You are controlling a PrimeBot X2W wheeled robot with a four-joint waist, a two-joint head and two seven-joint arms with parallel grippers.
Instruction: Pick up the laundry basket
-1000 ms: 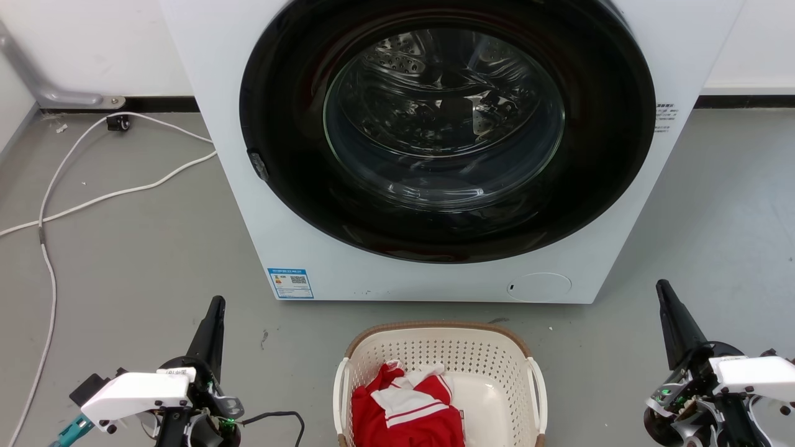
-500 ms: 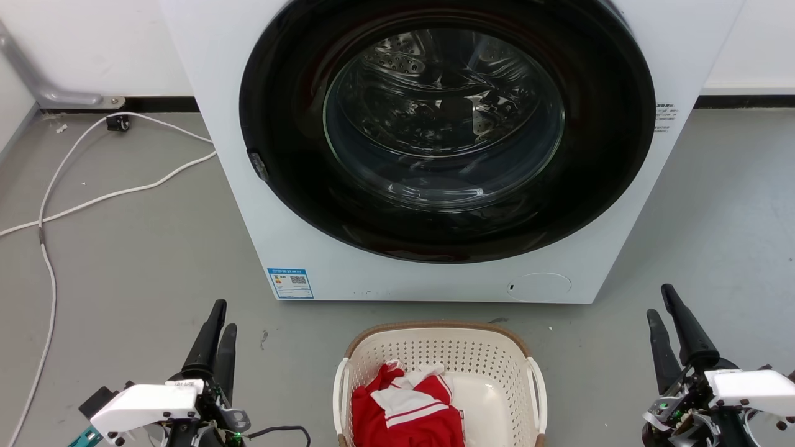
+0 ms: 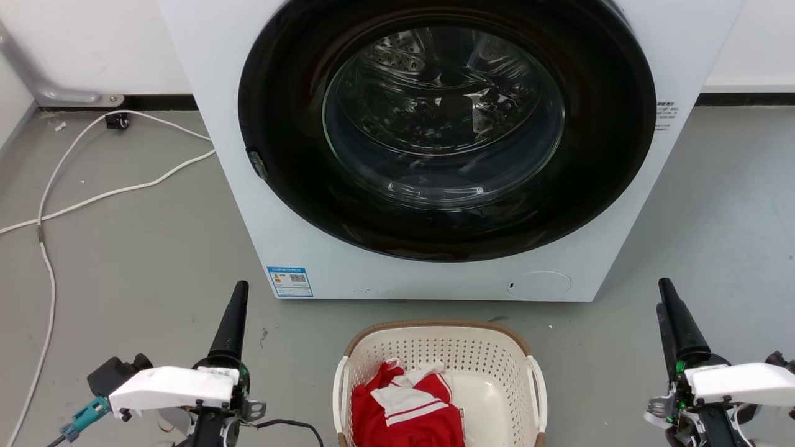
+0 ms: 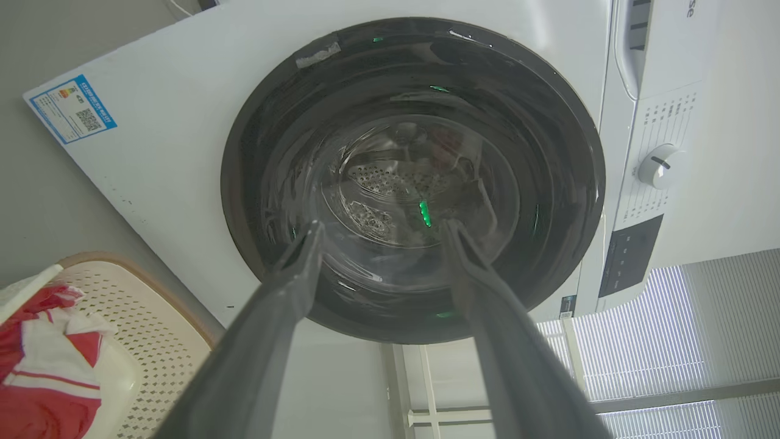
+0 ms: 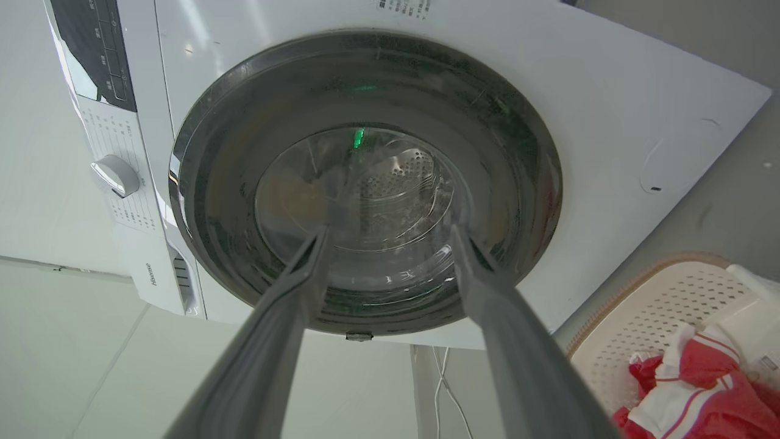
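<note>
The laundry basket [image 3: 435, 325] stands on the grey floor just in front of the washing machine, cream with perforated walls, a brown rim and white side handles. A red and white garment [image 3: 407, 410] lies in it. My left gripper [image 3: 238, 290] hovers over the floor to the basket's left, apart from it; in the left wrist view its fingers stand apart, so the left gripper [image 4: 381, 227] is open and empty, with the basket [image 4: 152, 341] at lower left. My right gripper [image 3: 663, 293] is to the basket's right, also clear of it. The right gripper [image 5: 390, 233] is open and empty, the basket [image 5: 658, 299] at lower right.
The white washing machine [image 3: 248, 205] with its shut round glass door [image 3: 444, 118] rises right behind the basket. White cables [image 3: 93, 198] trail over the floor at the left. Bare floor lies on both sides of the basket.
My left gripper has shifted right and forward, closer to the basket's side, and turned so its fingers line up in the head view. The right gripper has turned likewise. The basket has not moved.
</note>
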